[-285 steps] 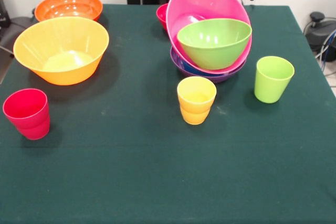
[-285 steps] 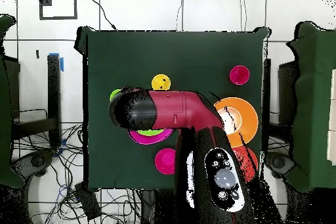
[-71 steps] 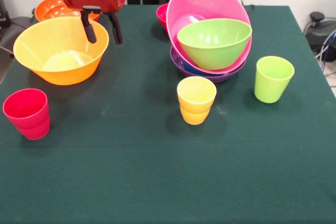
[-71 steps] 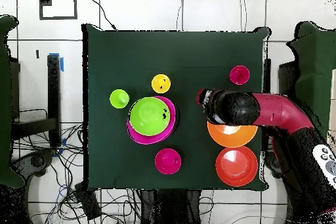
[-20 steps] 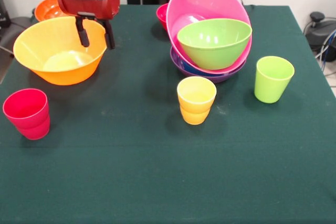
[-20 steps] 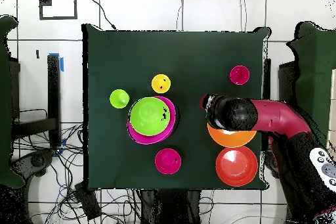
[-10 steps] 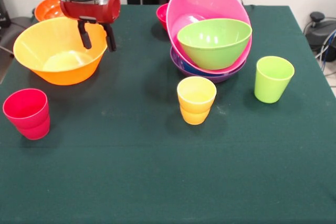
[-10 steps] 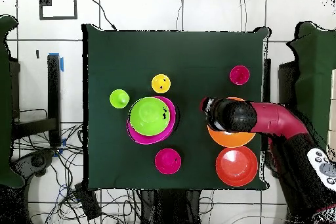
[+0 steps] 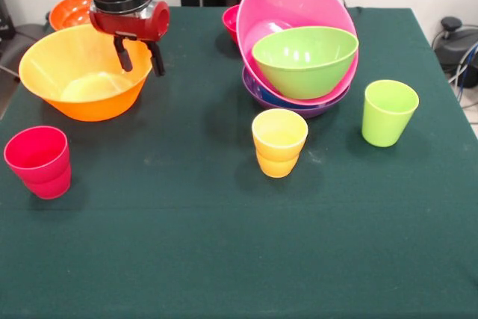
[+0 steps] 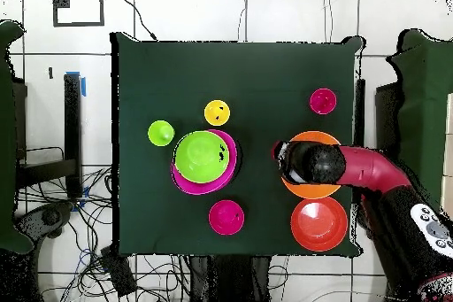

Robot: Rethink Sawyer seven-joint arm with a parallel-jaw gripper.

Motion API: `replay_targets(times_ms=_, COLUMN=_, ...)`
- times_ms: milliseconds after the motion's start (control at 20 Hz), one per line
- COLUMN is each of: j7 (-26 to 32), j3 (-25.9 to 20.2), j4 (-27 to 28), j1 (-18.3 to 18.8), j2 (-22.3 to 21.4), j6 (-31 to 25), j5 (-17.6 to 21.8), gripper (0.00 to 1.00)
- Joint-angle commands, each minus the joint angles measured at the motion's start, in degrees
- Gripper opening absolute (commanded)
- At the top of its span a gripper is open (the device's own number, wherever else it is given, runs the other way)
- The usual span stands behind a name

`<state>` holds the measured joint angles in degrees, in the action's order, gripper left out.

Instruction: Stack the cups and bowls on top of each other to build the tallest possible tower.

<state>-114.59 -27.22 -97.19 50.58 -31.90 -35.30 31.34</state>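
The tower stands at the back right of centre: a purple bowl (image 9: pixel 328 102) lowest, a tilted large pink bowl (image 9: pixel 284 1) on it, and a lime green bowl (image 9: pixel 302 57) inside that. A sliver of blue (image 9: pixel 275 98) shows between purple and pink. My gripper (image 9: pixel 138 56) is open, with its fingers astride the right rim of the light orange bowl (image 9: pixel 82 72). The red cup (image 9: pixel 39 160), yellow cup (image 9: pixel 279 142) and lime green cup (image 9: pixel 388 112) stand apart on the cloth. In the overhead view my arm (image 10: pixel 354 166) covers most of the light orange bowl (image 10: pixel 310 190).
The red-orange bowl (image 9: pixel 97 7) sits behind the light orange one at the back left. The small red bowl (image 9: pixel 231 20) sits behind the tower. The green tablecloth (image 9: pixel 224 244) covers the table. Cables lie on the floor around the table (image 10: pixel 53 219).
The arm has left the tower and gone to the light orange bowl. In the last half second the gripper sank a little onto the rim, its fingers still wide open.
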Motion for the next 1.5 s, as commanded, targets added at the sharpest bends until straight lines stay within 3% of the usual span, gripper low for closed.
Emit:
replay_targets(times_ms=50, j7=3.87, j3=3.23, j4=1.0, j1=-1.01, j2=3.65, j6=1.94, j5=5.79, gripper=1.0)
replay_targets(times_ms=550, j7=3.92, j3=4.03, j4=2.7, j1=-1.25, j2=6.68, j6=4.72, j5=6.57, gripper=1.0)
replay_targets(times_ms=1100, j7=1.52, j3=6.55, j4=5.72, j1=-2.16, j2=12.26, j6=10.58, j5=10.92, gripper=1.0)
replay_targets(times_ms=1500, j7=1.99, j3=7.42, j4=7.21, j1=-2.86, j2=13.58, j6=11.1, j5=10.86, gripper=1.0)
